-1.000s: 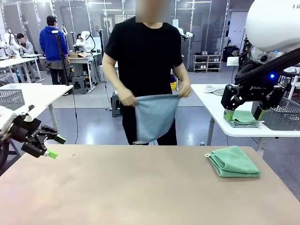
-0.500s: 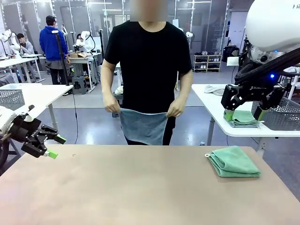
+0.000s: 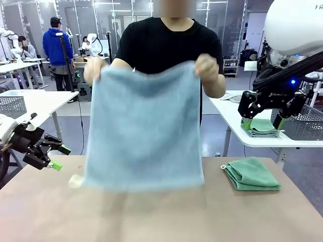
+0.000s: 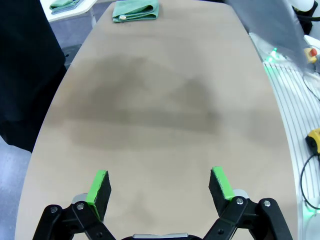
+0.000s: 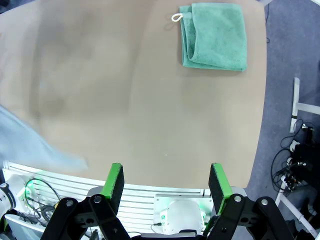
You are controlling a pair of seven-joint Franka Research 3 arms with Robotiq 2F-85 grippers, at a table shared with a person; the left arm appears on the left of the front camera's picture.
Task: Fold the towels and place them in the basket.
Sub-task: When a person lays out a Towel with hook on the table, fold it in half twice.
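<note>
Grey-blue towel (image 3: 144, 128) hangs spread out from the person's hands (image 3: 207, 65) toward the table's (image 3: 151, 222) 12 o'clock, the mint green towel (image 3: 251, 174) lies folded at 3 o'clock, and the left gripper (image 4: 160, 187) and right gripper (image 5: 167, 185) gape wide and empty, so laying it flat for folding seems next.

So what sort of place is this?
Probably a robotics lab: a white robot arm and the green-tipped left claw flank the table, with white workbenches and shelving behind.
</note>
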